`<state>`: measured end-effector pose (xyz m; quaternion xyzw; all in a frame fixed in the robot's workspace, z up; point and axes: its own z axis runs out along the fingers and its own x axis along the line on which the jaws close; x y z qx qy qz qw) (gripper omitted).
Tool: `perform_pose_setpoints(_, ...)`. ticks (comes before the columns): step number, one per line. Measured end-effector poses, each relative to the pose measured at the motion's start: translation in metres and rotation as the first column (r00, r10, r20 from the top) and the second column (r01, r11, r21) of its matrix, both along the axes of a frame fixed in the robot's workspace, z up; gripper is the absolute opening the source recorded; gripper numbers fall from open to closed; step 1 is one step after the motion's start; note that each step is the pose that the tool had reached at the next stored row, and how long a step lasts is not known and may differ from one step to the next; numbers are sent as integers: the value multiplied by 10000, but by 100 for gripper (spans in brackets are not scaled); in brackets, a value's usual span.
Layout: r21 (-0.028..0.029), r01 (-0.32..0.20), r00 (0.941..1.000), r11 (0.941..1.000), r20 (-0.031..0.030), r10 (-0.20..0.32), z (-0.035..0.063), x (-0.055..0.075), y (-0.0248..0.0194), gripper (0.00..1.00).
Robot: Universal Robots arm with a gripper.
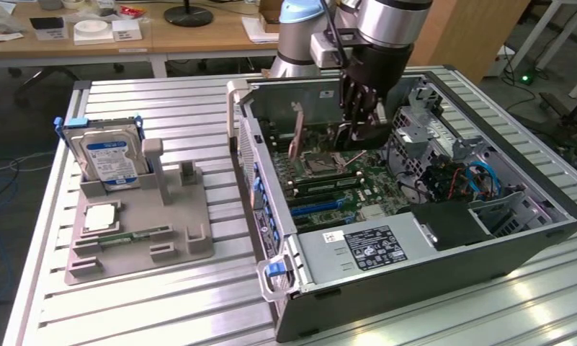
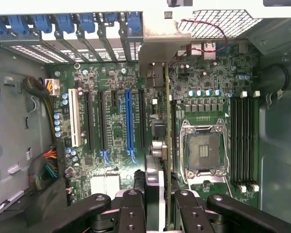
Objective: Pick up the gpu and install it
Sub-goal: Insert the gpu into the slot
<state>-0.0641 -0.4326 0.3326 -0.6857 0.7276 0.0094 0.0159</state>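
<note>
On the slatted metal surface [image 1: 173,303], inside the open computer case [image 1: 413,288] at 3 o'clock of the parts holder [image 1: 187,249] in the exterior view, the hand [image 2: 158,196] is letting go of the gpu [image 2: 168,126], edge-on beside the CPU socket [image 2: 203,150]; seating likely requires holding the card square to its slot and pressing evenly.

Robotics lab, slatted metal bench [image 1: 173,303], wooden desks [image 1: 202,36]
</note>
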Motion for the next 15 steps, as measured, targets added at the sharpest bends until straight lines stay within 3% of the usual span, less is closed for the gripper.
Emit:
perform_pose_setpoints(7,0,-222,9997,9998,-71,222,-66,0,-3,28)
perform_pose_setpoints(15,2,-285,9995,9996,-100,285,-141,0,-4,28)
